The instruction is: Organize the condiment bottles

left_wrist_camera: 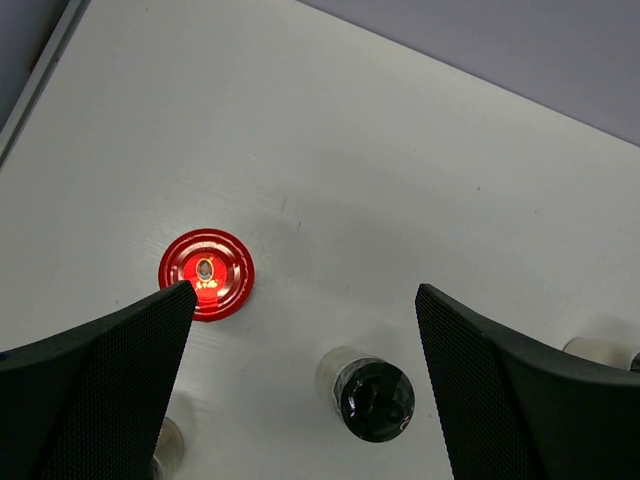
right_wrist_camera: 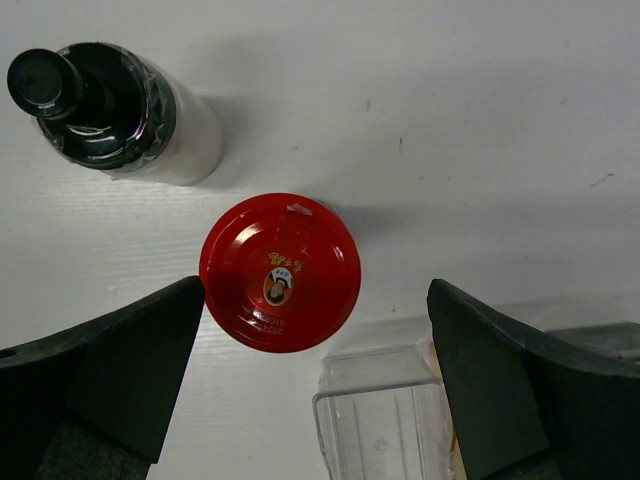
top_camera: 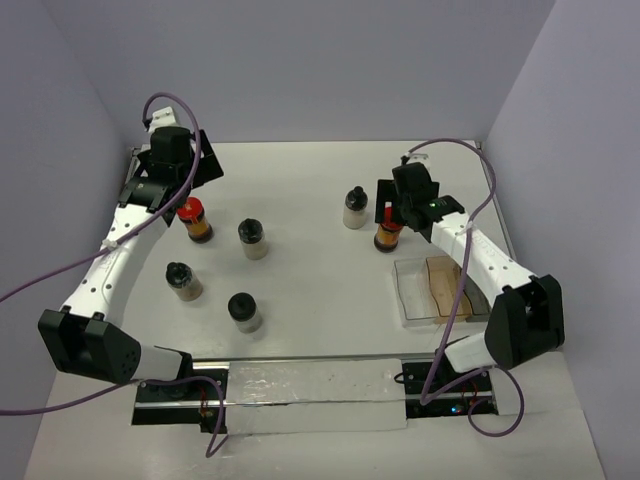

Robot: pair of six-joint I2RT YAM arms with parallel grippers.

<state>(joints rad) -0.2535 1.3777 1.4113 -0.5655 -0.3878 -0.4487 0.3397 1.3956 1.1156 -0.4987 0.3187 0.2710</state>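
Six condiment bottles stand on the white table. A red-capped bottle (top_camera: 195, 219) is at the left, just below my left gripper (top_camera: 174, 198), which is open and empty. In the left wrist view its red cap (left_wrist_camera: 206, 274) lies by the left fingertip, and a black-capped bottle (left_wrist_camera: 372, 396) stands lower down between the fingers. Three black-capped bottles (top_camera: 253, 238) (top_camera: 183, 280) (top_camera: 244, 311) stand left of centre. My right gripper (top_camera: 401, 213) is open over the second red-capped bottle (top_camera: 388, 236), whose cap (right_wrist_camera: 280, 272) is between the jaws and untouched. A fourth black-capped bottle (top_camera: 355, 208) (right_wrist_camera: 110, 110) stands beside it.
A clear rectangular plastic tray (top_camera: 428, 292) lies at the right, just in front of the right red-capped bottle; its corner shows in the right wrist view (right_wrist_camera: 385, 420). Purple walls enclose the table on three sides. Cables trail from both arms.
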